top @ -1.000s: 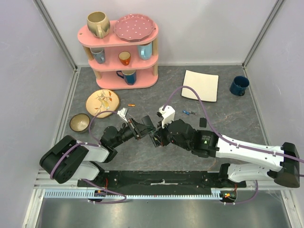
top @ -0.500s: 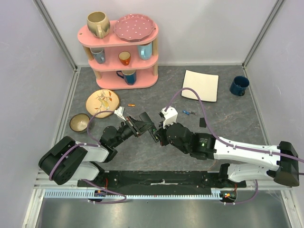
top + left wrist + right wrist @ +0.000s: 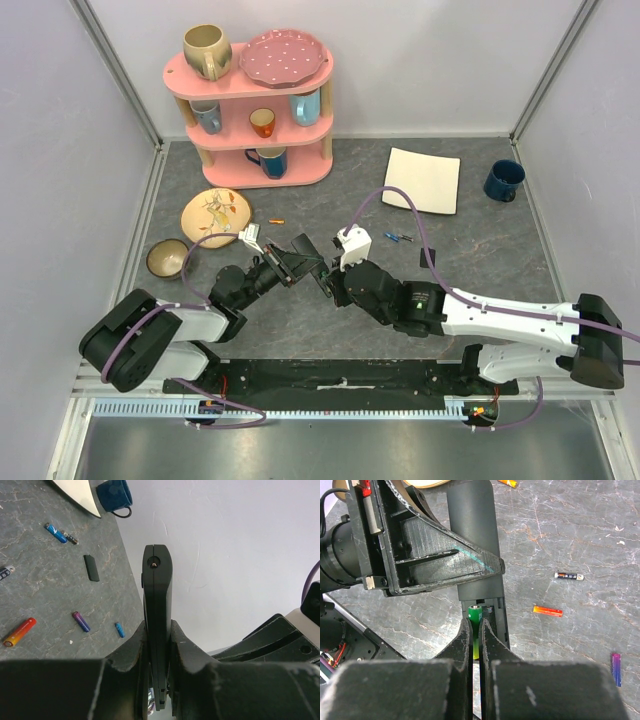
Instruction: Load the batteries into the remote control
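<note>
At the middle of the table (image 3: 580, 535), the two arms met over the remote control (image 3: 471, 535). The left gripper (image 3: 158, 630) was clamped shut on the remote's slim sides and held it clear of the surface, edge-on to its own wrist camera. The right gripper (image 3: 475, 627) was pinched shut on a green battery (image 3: 474, 613), whose top end sat at the mouth of the open battery bay (image 3: 490, 611) at the remote's near end. Whether the battery was already touching the bay floor could not be told. Other batteries lay loose and well apart on the table, among them an orange-red one (image 3: 547, 611), a black one (image 3: 568, 576) and a purple one (image 3: 616, 669). A small flat black piece (image 3: 91, 568), probably the bay cover, lay near them. Seating the green cell well would probably mean keeping it parallel to the bay's long axis, pressing one end against the contact first, then tipping the other end down. The left arm would need to hold the remote rigid against that push. The fingers should let go only once the cell lay flush, since an early release could let it roll off. Polarity marks were too small to read.
</note>
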Available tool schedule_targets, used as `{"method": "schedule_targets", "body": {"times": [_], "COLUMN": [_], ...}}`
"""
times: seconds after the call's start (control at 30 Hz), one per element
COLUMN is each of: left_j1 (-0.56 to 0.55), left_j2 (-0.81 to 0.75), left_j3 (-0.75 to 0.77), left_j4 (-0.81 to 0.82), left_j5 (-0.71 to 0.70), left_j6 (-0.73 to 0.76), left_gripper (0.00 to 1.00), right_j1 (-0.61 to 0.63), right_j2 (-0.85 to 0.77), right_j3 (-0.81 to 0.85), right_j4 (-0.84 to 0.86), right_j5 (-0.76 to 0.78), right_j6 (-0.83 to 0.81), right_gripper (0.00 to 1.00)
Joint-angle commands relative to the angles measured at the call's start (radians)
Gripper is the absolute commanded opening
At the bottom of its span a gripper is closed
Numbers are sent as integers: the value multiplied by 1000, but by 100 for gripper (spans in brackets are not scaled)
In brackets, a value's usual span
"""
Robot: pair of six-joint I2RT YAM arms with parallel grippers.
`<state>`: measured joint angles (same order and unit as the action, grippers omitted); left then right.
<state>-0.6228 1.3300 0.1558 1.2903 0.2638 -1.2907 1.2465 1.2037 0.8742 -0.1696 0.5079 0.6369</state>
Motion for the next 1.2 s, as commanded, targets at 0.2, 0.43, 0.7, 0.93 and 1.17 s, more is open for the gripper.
{"method": "schedule_targets", "body": {"times": [0.2, 0.43, 0.7, 0.93, 1.17], "left_j1": [5, 3, 1, 1, 1], "left_j2": [-18, -12, -5, -5, -12], "left_j3": [8, 14, 27, 31, 30], "left_j4": [374, 374, 374, 374, 374], "left_j5": [3, 17, 23, 14, 5], "left_j6": [-27, -38, -41, -36, -15], "left_gripper": [2, 2, 2, 2, 2], "right_j1": [7, 7, 7, 7, 7], "right_j2": [10, 16, 28, 28, 43], "right_j3": [-18, -21, -21, -29, 3], "right_j4": [59, 68, 75, 45, -19], "right_j5": [57, 52, 29, -15, -71], "right_j6": [12, -3, -9, 0, 24], "right_gripper": [0, 0, 0, 0, 0]}}
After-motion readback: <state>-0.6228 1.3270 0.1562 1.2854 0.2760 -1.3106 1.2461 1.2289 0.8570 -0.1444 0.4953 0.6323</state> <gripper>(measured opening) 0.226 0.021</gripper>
